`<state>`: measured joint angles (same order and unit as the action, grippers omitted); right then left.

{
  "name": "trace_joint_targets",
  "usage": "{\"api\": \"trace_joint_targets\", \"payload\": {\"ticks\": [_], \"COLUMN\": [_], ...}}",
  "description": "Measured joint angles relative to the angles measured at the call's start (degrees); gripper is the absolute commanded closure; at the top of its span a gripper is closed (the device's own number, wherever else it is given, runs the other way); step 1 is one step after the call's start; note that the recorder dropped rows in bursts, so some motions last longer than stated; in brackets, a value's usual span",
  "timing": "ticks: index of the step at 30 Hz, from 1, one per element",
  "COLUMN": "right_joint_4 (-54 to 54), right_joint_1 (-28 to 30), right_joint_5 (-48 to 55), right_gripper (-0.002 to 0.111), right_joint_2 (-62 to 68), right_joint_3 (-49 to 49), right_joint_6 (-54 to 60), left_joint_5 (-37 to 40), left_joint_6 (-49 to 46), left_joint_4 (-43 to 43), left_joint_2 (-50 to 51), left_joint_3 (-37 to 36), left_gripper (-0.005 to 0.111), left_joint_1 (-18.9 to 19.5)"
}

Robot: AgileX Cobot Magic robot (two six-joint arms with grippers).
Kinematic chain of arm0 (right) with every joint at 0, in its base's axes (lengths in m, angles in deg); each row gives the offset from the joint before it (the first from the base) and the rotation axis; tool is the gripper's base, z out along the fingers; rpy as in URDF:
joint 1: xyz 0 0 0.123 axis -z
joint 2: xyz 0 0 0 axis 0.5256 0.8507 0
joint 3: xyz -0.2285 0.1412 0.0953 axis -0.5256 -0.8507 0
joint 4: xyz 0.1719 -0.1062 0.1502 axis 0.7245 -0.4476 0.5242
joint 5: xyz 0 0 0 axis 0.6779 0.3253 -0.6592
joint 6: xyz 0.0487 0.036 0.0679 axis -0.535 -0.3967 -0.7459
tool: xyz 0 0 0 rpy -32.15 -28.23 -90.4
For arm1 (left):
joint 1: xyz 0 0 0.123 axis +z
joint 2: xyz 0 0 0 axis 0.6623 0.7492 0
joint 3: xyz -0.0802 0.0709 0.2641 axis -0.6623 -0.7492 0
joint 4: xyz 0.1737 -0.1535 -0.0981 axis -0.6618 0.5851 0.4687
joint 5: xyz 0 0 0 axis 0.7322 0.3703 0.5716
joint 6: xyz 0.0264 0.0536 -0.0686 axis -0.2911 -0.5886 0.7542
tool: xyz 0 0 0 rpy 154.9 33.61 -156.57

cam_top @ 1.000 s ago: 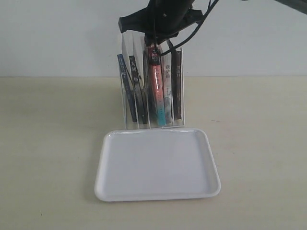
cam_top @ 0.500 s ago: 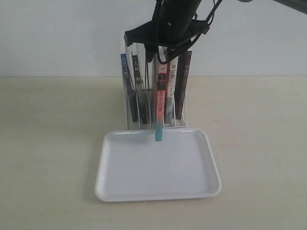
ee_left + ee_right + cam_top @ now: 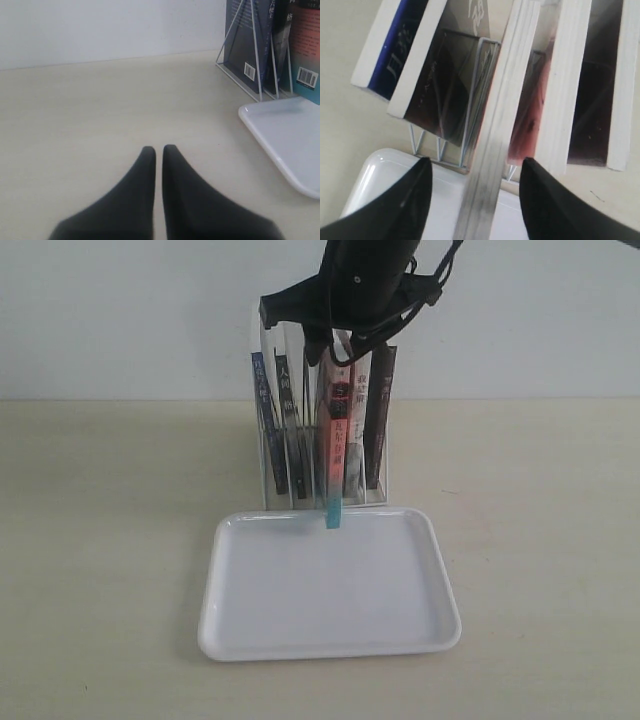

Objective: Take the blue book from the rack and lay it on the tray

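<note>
The blue book (image 3: pixel 262 420) stands upright in the leftmost slot of the white wire rack (image 3: pixel 268 475). Its dark blue spine (image 3: pixel 400 45) shows in the right wrist view and its back cover (image 3: pixel 245 40) in the left wrist view. My right gripper (image 3: pixel 330 350) hangs over the rack's middle, open (image 3: pixel 475 162), with the page edges of the red-and-teal-spined book (image 3: pixel 332 450) between its fingers and a gap on each side. That book leans forward, its lower end over the far rim of the white tray (image 3: pixel 215 580). My left gripper (image 3: pixel 159 149) is shut above bare table.
More books stand in the rack: a dark one (image 3: pixel 290 430) beside the blue book and a black-spined one (image 3: pixel 378 420) at the right. The tray (image 3: pixel 285 135) lies right in front of the rack (image 3: pixel 235 70). A white wall rises behind the table.
The red-and-teal-spined book has come forward and down out of its slot, its lower end now over the tray's rim. The right gripper shifted slightly right and lower. The rack nudged slightly.
</note>
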<state>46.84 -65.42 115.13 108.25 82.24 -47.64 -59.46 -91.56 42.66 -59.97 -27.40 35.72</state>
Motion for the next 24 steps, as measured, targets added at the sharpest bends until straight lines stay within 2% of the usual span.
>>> {"api": "trace_joint_targets", "payload": {"ticks": [2,4,9,11,14,20,24], "right_joint_4": [0.00,0.14,1.10,1.10,1.10,1.21,1.21], "right_joint_1": [0.00,0.00,0.00,0.00,0.00,0.00,0.00], "right_joint_5": [0.00,0.00,0.00,-0.41,-0.92,-1.19,-1.77], "right_gripper": [0.057,0.062,0.091,0.094,0.091,0.074,0.073], "right_joint_2": [0.00,0.00,0.00,0.00,0.00,0.22,1.53], "right_joint_3": [0.00,0.00,0.00,0.00,0.00,0.00,0.00], "right_joint_6": [0.00,0.00,0.00,0.00,-0.11,-0.11,-0.11], "left_joint_5": [0.00,0.00,0.00,0.00,0.00,0.00,0.00], "left_joint_6": [0.00,0.00,0.00,0.00,0.00,0.00,0.00], "left_joint_4": [0.00,0.00,0.00,0.00,0.00,0.00,0.00], "left_joint_2": [0.00,0.00,0.00,0.00,0.00,0.00,0.00], "left_joint_3": [0.00,0.00,0.00,0.00,0.00,0.00,0.00], "left_gripper": [0.102,0.102,0.102,0.102,0.102,0.102,0.102], "left_joint_1": [0.00,0.00,0.00,0.00,0.00,0.00,0.00]}}
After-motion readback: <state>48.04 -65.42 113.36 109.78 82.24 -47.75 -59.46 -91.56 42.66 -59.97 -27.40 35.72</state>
